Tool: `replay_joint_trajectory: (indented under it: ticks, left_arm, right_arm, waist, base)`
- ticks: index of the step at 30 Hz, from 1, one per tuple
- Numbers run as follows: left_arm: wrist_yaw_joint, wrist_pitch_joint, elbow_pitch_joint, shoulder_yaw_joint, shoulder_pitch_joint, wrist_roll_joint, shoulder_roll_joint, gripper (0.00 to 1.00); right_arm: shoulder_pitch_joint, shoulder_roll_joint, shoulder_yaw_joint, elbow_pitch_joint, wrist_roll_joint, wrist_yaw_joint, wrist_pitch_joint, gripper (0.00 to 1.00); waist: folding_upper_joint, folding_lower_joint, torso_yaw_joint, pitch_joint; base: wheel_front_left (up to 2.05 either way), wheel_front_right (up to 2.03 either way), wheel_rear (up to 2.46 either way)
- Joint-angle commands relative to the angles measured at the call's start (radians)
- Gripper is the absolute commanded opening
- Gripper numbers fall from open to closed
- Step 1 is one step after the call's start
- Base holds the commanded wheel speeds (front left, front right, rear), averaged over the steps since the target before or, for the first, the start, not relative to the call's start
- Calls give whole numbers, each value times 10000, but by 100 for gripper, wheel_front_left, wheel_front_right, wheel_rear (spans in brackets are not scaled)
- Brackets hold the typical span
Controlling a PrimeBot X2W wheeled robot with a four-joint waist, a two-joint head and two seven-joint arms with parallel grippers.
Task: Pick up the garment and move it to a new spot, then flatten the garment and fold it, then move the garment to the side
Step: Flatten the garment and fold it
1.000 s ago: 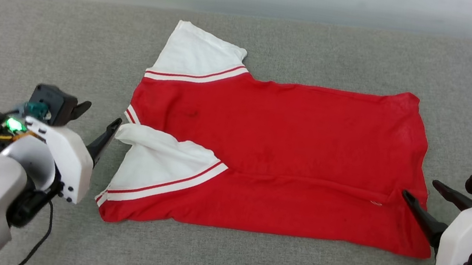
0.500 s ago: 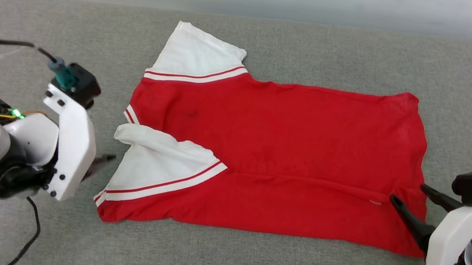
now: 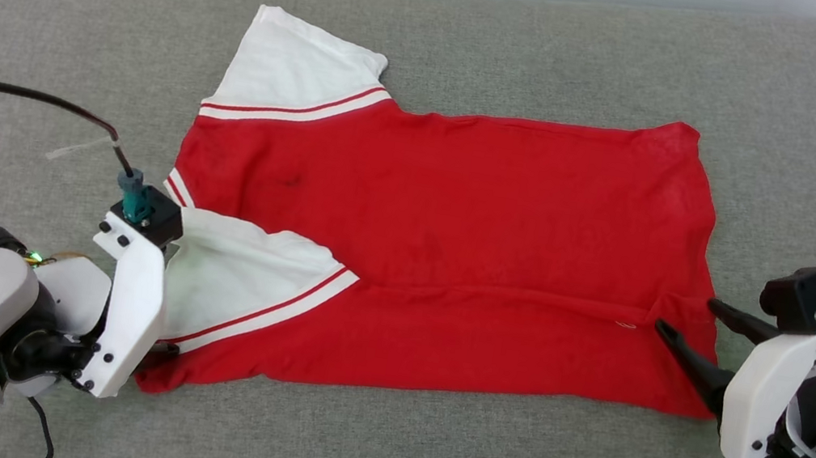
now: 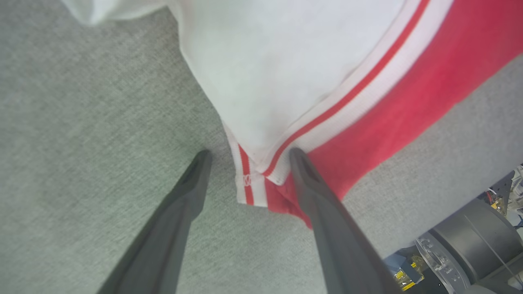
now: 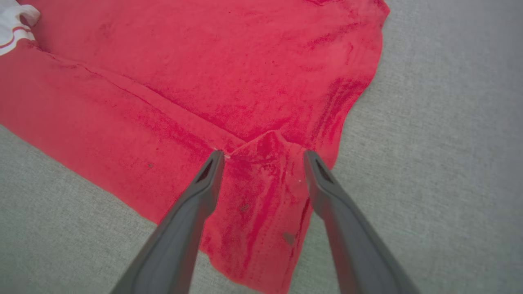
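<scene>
The left gripper (image 4: 249, 152) has its fingers spread, straddling the striped sleeve-seam corner of the garment (image 3: 457, 229). The right gripper (image 5: 263, 153) is likewise spread over the hem corner, beside a crease. The shirt lies flat across the grey cushion (image 3: 423, 444). This looks like the folding step: both grippers need to close on cloth together, then carry the near edge over. Bare cushion lies beyond the far edge and to either side.
</scene>
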Motion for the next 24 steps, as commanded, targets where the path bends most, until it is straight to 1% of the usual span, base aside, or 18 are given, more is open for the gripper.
replay_joint_trajectory:
  ticks: [1, 3, 4, 5, 6, 10, 13, 17, 20, 22, 24]
  left_arm:
    - [-36, 23, 167, -251, 453, 70, -82, 100]
    - [-51, -61, 304, -313, 657, -34, -172, 100]
    - [-67, -52, 348, -365, 731, -71, -211, 98]
    - [-77, -102, 375, -397, 771, -84, -238, 35]
    - [-90, -139, 398, -407, 803, -129, -261, 0]
    - [-148, -366, 338, -302, 635, -143, -137, 0]
    - [-212, -495, 152, -238, 466, -172, -25, 0]
    - [-243, -656, -226, -196, 290, -206, 29, 0]
    - [-266, -725, -443, -242, 261, -141, 91, 0]
    - [-261, -741, -592, -276, 233, -89, 101, 0]
    - [-265, -750, -737, -306, 188, -54, 62, 0]
  right_arm:
    - [-167, 45, -8, 10, 58, -8, -21, 100]
    - [-269, 65, 6, 53, 57, -6, -95, 100]
    - [-320, 84, 19, 78, 99, -6, -99, 100]
    - [-384, 71, 15, 71, 148, -6, -74, 100]
    - [-496, 19, -25, 56, 135, -6, -98, 100]
    - [-948, -352, 45, -49, 83, -6, 249, 100]
    - [-1447, -736, 309, -291, 250, -6, 849, 100]
    - [-1932, -1369, 884, -564, 859, -8, 2256, 100]
    - [-2166, -1739, 1465, -625, 1454, -8, 3665, 100]
    - [-2267, -1902, 1785, -556, 1776, -8, 4482, 100]
    - [-2257, -1961, 2079, -375, 1968, -8, 5040, 100]
  waist:
    - [0, 0, -40, 15]
    - [0, 0, -102, -7]
    - [0, 0, -115, -34]
    - [0, 0, -114, -72]
    - [0, 0, -115, -120]
    - [0, 0, -61, -380]
    - [0, 0, 11, -574]
    - [0, 0, 161, -780]
    - [0, 0, 256, -854]
    - [0, 0, 313, -854]
    - [0, 0, 408, -818]
  base:
    - [0, 0, 0]
    - [0, 0, 0]
    - [0, 0, 0]
    - [0, 0, 0]
    - [0, 0, 0]
    - [0, 0, 0]
    - [0, 0, 0]
    - [0, 0, 0]
    - [0, 0, 0]
    - [0, 0, 0]
    - [0, 0, 0]
